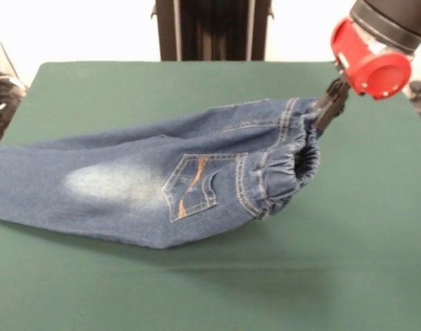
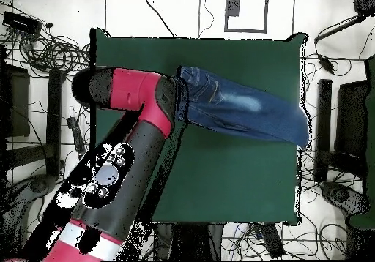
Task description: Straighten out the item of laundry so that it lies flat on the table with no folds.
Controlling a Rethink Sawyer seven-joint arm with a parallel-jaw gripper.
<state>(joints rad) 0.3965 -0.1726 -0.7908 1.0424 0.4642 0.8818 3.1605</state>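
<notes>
Jeans (image 1: 162,186) lie stretched across the surface (image 1: 197,289), legs trailing away from the tool (image 1: 329,105) and running off the surface's edge. The elastic waistband (image 1: 304,155) is lifted clear of the cloth right at the tool, gaping open, which suggests the tool is clamped on its upper rim to drag the jeans taut. The back pocket (image 1: 193,185) sits a little beyond the waistband, facing up. The seat bulges rather than lying flat, so straightening looks unfinished. Above the tool, the arm (image 2: 139,120) hides it in the overhead view.
</notes>
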